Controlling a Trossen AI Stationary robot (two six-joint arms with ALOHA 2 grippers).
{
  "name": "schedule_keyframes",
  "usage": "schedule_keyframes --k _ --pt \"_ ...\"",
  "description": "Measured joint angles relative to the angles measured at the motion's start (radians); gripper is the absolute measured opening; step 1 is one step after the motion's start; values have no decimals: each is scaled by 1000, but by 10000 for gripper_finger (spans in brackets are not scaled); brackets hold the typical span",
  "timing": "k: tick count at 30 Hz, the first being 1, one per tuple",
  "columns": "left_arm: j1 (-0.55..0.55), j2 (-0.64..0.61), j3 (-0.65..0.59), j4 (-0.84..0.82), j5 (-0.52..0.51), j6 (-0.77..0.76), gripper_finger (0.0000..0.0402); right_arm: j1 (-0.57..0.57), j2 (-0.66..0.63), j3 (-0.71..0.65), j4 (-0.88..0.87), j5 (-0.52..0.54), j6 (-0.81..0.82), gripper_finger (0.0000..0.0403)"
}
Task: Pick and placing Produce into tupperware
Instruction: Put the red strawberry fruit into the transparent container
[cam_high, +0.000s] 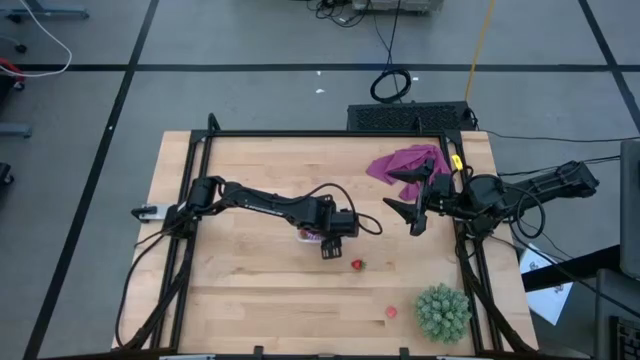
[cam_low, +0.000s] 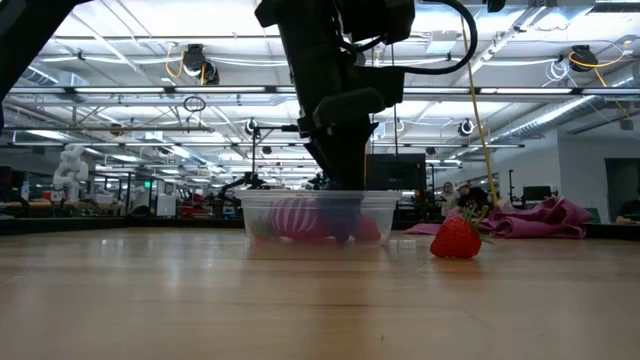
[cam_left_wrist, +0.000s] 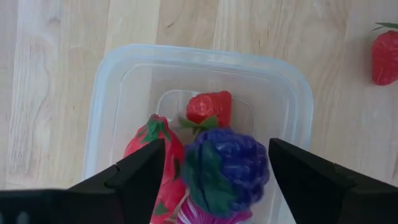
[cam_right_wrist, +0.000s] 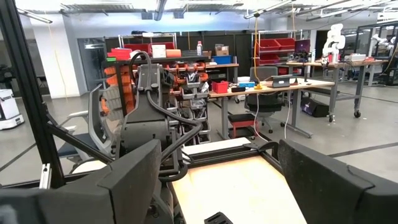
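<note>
Near the middle of the high view the left gripper (cam_high: 331, 240) hangs over the tupperware (cam_high: 310, 235), its jaws spread wide with a purple spiky fruit (cam_left_wrist: 225, 168) between them, touching neither finger. In the left wrist view the clear box also holds a red strawberry (cam_left_wrist: 209, 107) and a reddish-pink piece (cam_left_wrist: 155, 140) beside the purple one. Another strawberry (cam_high: 357, 264) lies on the wooden table (cam_high: 250, 300) just lower right of the box, and a small red piece (cam_high: 392, 311) sits farther toward the lower right, near the green spiky ball (cam_high: 442, 312). The right gripper (cam_high: 408, 198) waits right of centre, jaws spread, beside the purple cloth (cam_high: 400, 160).
</note>
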Motion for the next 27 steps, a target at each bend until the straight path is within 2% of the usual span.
schedule_keyframes --k 12,20,23,27 --pt "0 -26 34 -10 -63 62 301 0 0 0 0 0 0 317" --pt "-10 -244 150 -123 -106 71 299 0 0 0 13 -3 0 317" --pt "-39 -354 155 -193 -105 11 300 0 0 0 16 -34 4 317" --pt "-105 -463 156 -331 -121 -119 298 0 4 0 7 -128 4 317"
